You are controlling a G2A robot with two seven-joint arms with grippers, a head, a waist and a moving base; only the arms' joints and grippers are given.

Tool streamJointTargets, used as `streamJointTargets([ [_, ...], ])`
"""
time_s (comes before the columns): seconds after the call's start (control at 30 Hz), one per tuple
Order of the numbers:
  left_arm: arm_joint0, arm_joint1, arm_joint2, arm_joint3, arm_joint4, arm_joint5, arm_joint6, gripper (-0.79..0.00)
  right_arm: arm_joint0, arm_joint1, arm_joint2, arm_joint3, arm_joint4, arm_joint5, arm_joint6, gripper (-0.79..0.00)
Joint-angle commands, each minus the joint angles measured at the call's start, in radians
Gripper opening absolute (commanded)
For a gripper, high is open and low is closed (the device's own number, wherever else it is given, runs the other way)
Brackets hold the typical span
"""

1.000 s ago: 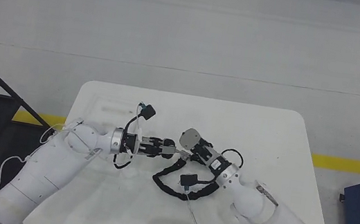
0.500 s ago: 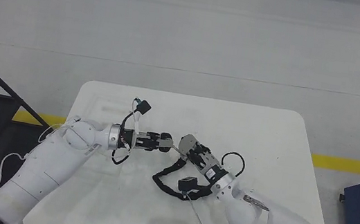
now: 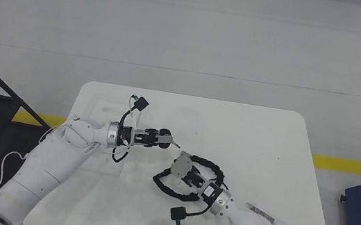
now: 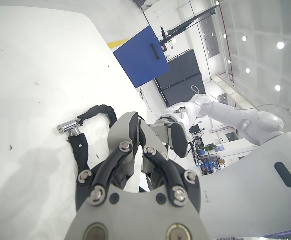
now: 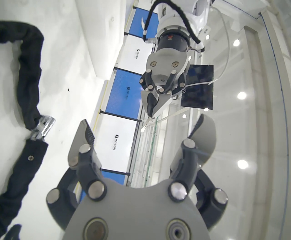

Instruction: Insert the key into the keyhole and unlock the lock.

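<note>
Gripping the key [image 4: 138,130], left end effector [image 3: 164,139] clenched, right end effector [image 3: 184,166] released beside chain lock [image 4: 67,125].

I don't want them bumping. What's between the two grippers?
Nothing but bare table, in the top view: it shows between the left gripper, shut on the key, and the open right gripper.

Black-sleeved chain lock [image 4: 80,150] in a flat loop, chrome cylinder [image 4: 67,125] on its side; thin key [image 5: 146,123] nearby, apart

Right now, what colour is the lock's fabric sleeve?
Black; the lock's sleeve shows best in the right wrist view.
</note>
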State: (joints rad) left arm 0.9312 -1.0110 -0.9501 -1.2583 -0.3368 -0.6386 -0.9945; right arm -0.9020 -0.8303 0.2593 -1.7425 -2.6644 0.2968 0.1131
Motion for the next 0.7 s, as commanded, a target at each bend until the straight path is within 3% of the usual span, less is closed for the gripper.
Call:
streamJointTargets([
  [0.0, 0.002, -0.001, -0.001, 0.002, -0.007, 0.0, -0.004, -0.785, -0.007, -0.002, 0.019, 0.009, 0.001, 0.015, -0.018, 0.0],
  [0.1, 0.005, -0.003, 0.002, 0.005, -0.025, 0.002, -0.021, -0.785, -0.018, -0.011, 0.037, 0.02, -0.062, 0.018, -0.002, -0.003],
  [0.2, 0.006, -0.006, 0.007, 0.009, -0.028, 0.004, -0.03, -0.785, -0.025, -0.025, 0.052, 0.034, -0.125, 0.027, 0.021, -0.197],
  [0.23, 0.006, -0.007, 0.009, 0.01, -0.028, 0.004, -0.031, -0.785, -0.026, -0.03, 0.057, 0.038, -0.15, 0.029, 0.029, -0.363],
  [0.27, 0.005, -0.008, 0.009, 0.011, -0.028, 0.004, -0.032, -0.785, -0.029, -0.036, 0.06, 0.042, -0.172, 0.032, 0.038, -0.419],
  [0.4, 0.002, -0.011, 0.012, 0.019, -0.032, 0.005, -0.034, -0.785, -0.041, -0.058, 0.074, 0.053, -0.217, 0.039, 0.052, -0.483],
  [0.67, -0.002, -0.018, 0.015, 0.028, -0.032, 0.003, -0.041, -0.785, -0.067, -0.089, 0.112, 0.081, -0.237, 0.036, 0.036, -0.539],
])
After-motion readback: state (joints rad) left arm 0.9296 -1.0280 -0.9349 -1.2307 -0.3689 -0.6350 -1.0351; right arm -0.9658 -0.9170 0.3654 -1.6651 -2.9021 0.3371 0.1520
